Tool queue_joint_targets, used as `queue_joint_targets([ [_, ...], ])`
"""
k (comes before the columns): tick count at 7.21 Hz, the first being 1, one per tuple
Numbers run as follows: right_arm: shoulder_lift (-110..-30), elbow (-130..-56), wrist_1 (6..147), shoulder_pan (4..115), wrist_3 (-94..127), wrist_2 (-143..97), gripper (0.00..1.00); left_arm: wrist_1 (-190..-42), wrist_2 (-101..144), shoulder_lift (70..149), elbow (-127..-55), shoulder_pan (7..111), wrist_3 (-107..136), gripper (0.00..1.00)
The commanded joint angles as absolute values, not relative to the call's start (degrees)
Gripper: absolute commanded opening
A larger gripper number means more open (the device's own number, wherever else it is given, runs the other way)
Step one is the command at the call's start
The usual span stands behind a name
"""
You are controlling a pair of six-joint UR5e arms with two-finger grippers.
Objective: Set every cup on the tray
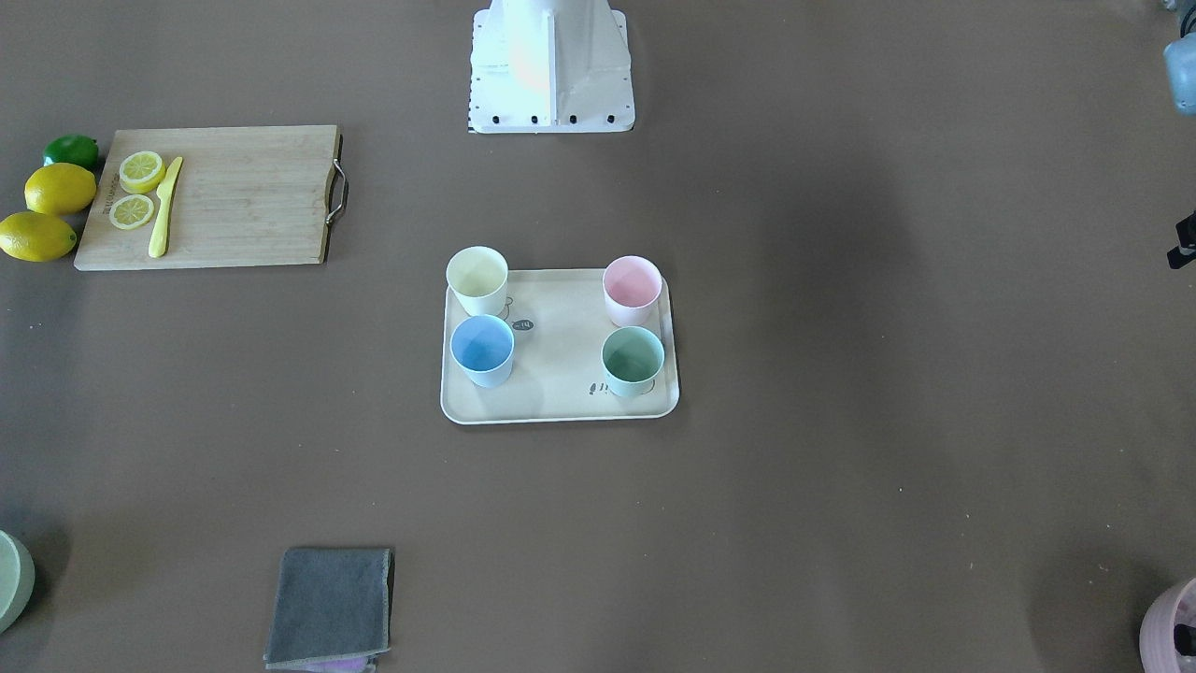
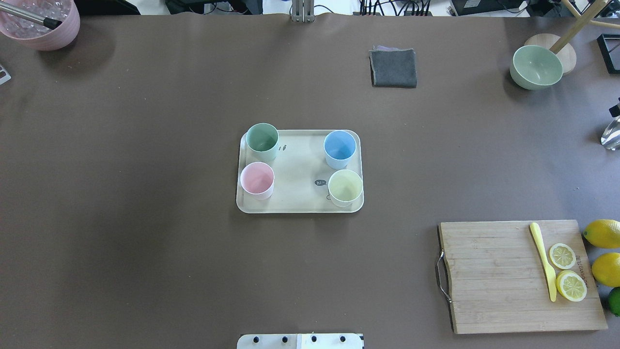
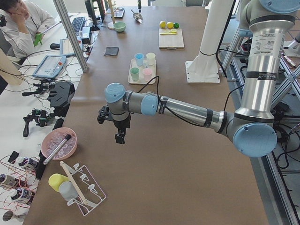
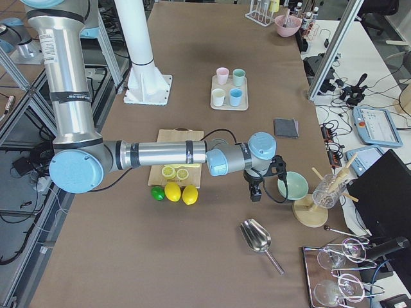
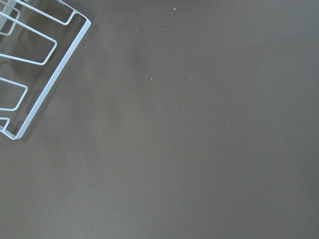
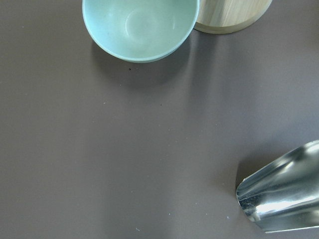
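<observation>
The cream tray (image 2: 300,169) lies at the table's middle, also in the front view (image 1: 561,360). Four cups stand upright on it, one near each corner: mint green (image 2: 262,140), light blue (image 2: 339,148), pink (image 2: 257,179) and pale yellow (image 2: 345,187). My left gripper (image 3: 119,136) shows only in the exterior left view, hanging above bare table far from the tray; it is open. My right gripper (image 4: 255,192) shows only in the exterior right view, beside a green bowl (image 4: 295,185); it is open too. Neither holds a cup.
A wooden cutting board (image 2: 503,291) with lemon slices and a yellow knife (image 2: 543,261) lies at the right, lemons (image 2: 603,233) beside it. A grey cloth (image 2: 393,68), the green bowl (image 2: 535,67), a pink pot (image 2: 46,29), a metal scoop (image 6: 284,199) and a wire rack (image 5: 30,64) stand around the edges.
</observation>
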State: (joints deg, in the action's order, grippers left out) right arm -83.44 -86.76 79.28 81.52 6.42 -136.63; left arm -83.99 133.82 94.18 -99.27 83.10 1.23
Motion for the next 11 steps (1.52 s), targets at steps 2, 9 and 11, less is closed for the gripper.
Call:
queue_joint_targets([
  [2,-83.58,-86.57,80.50,81.74,5.27,-136.41,1.00,-84.02,136.67,94.22,-96.17,86.40,1.41,0.99],
  [9,-85.34,-88.68,80.95,84.10,1.14,-137.55,1.00,-83.94,137.46,93.95,-95.36,88.59,4.57,0.98],
  [11,-85.43,-88.68,81.03,85.33,0.18,-137.29,1.00,-84.02,137.02,94.04,-95.18,88.59,4.57,0.99],
])
